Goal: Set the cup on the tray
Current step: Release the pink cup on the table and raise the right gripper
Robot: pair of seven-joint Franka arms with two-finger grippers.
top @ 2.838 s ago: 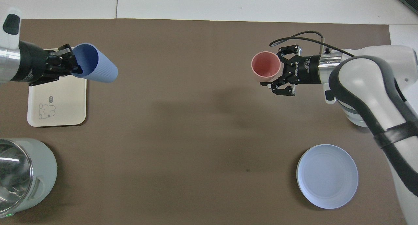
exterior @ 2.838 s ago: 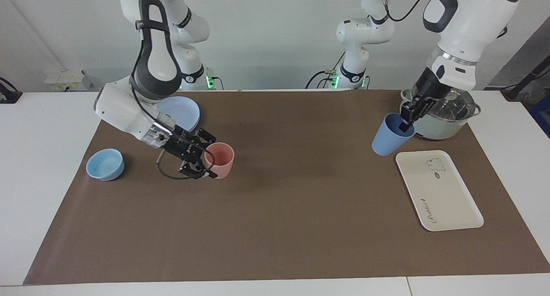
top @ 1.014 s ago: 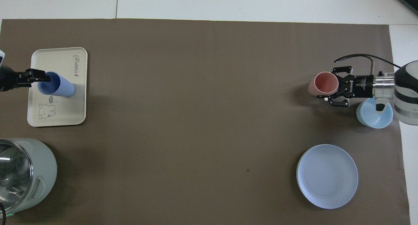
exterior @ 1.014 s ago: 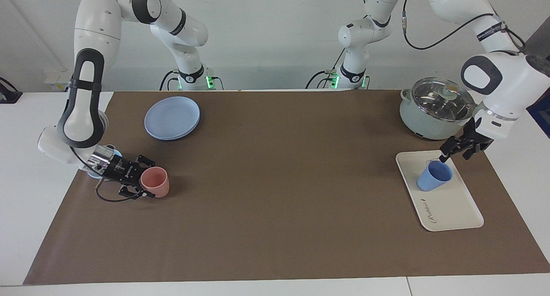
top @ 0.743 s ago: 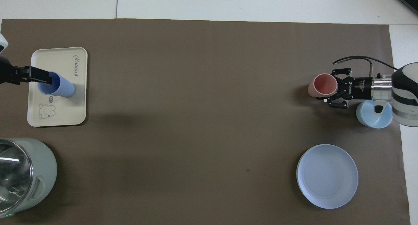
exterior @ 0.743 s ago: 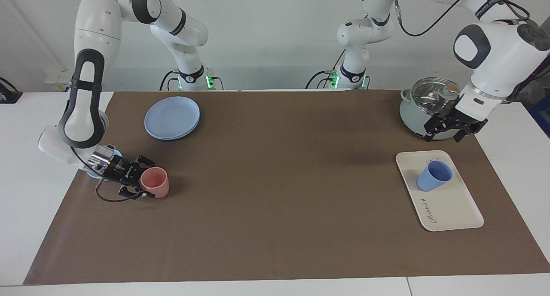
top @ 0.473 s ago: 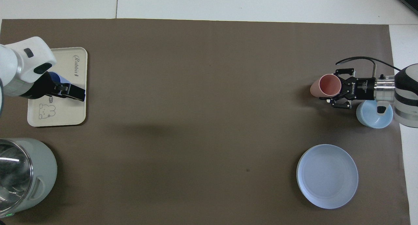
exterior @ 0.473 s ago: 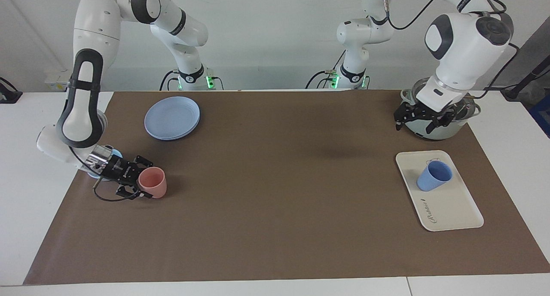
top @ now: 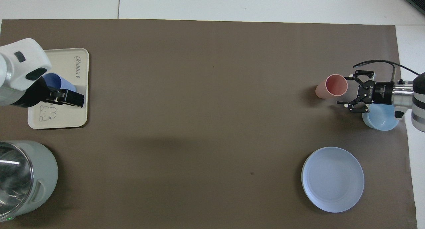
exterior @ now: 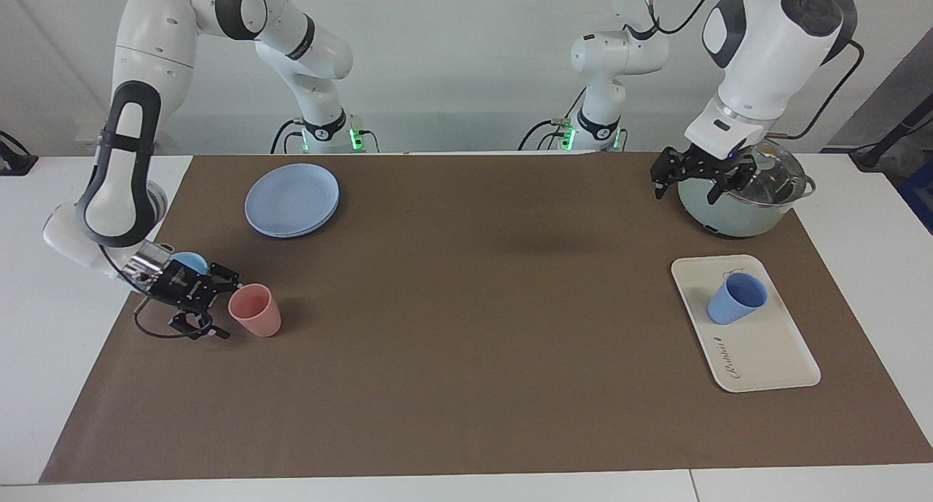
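Both sets of jaws look spread and neither is pinching anything. Blue cup (exterior: 736, 299) stands upright on the tray (exterior: 765, 356) at the right of the facing view, up toward the bear-drawing end, nothing touching it, so I'd say the placing is basically done.

Left gripper (exterior: 696, 178) hangs up in the air at the upper right of that view, over the mat's edge next to the lidded pot (exterior: 751, 203); my guess is it's just clear of the cup so it won't knock it.

Right gripper (exterior: 211, 305) sits low at the lower left, fingers wide, just beside the pink cup (exterior: 255, 310) but apart from it, with the light-blue bowl (exterior: 188, 260) partly hidden by its wrist. Blue plate (exterior: 292, 199) sits at upper left.

Everything's on a brown mat (exterior: 466, 342) over a white table (exterior: 44, 385), plain pale wall at the top.
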